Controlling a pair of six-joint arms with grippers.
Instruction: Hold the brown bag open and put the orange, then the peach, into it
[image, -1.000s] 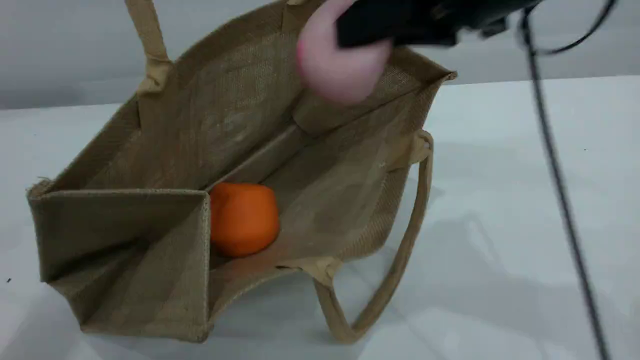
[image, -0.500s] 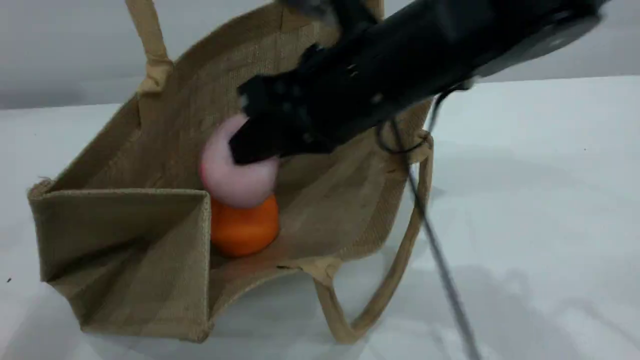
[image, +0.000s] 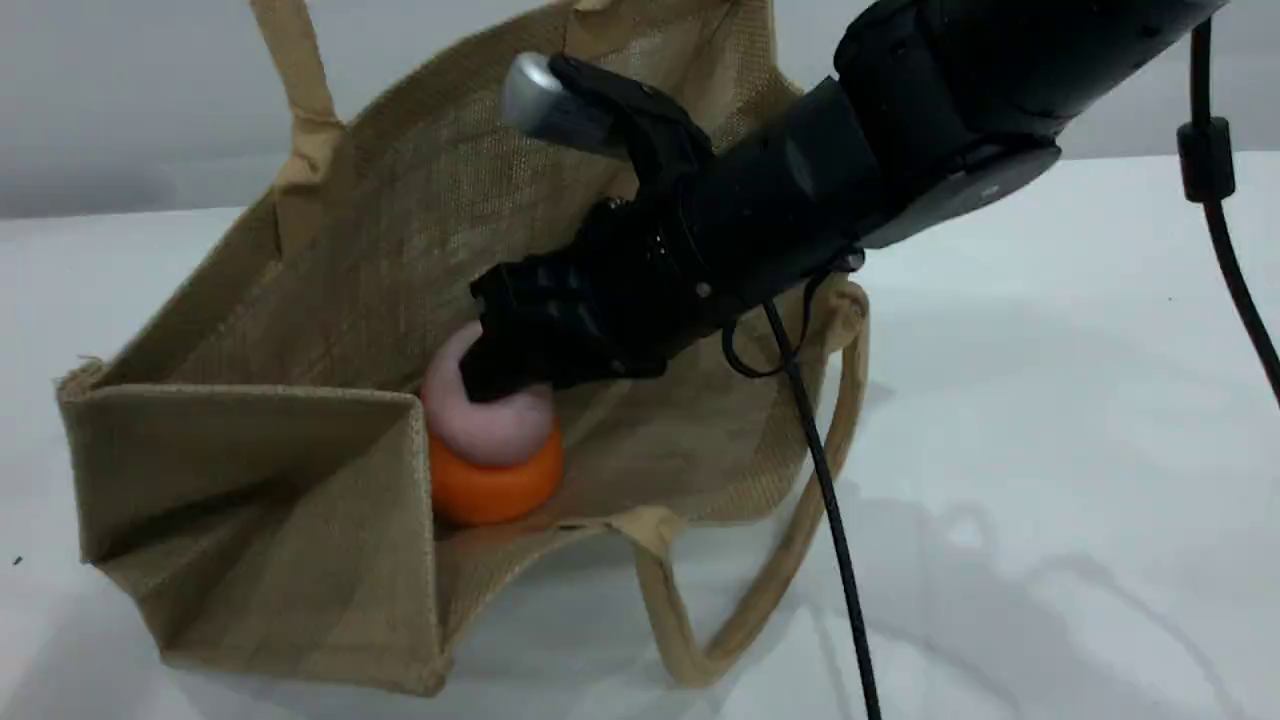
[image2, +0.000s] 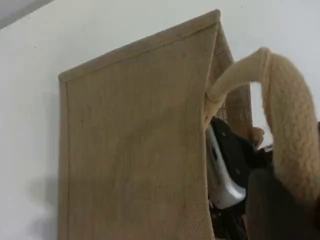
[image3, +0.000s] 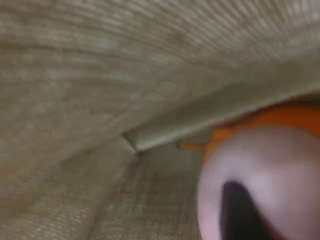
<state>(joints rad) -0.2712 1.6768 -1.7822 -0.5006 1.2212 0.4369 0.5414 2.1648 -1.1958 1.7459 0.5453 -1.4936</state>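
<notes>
The tan woven brown bag (image: 330, 300) lies gaping on the tabletop (image: 1050, 450). Inside, the dusty pink peach (image: 490, 425) rests atop the orange (image: 495, 485). The right fingers (image: 500, 375) touch it, seemingly parted; the left fingers (image2: 280, 210) clamp a beige handle (image2: 292, 125).

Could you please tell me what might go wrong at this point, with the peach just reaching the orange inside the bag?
The peach sits on top of the orange, so once released it may roll toward the brown bag's open mouth. The right hand is deep inside; pulling out could snag the jute wall or drag its black cable across the lower handle. If the left hand lets the upper handle slip, the bag could collapse onto the arm.
</notes>
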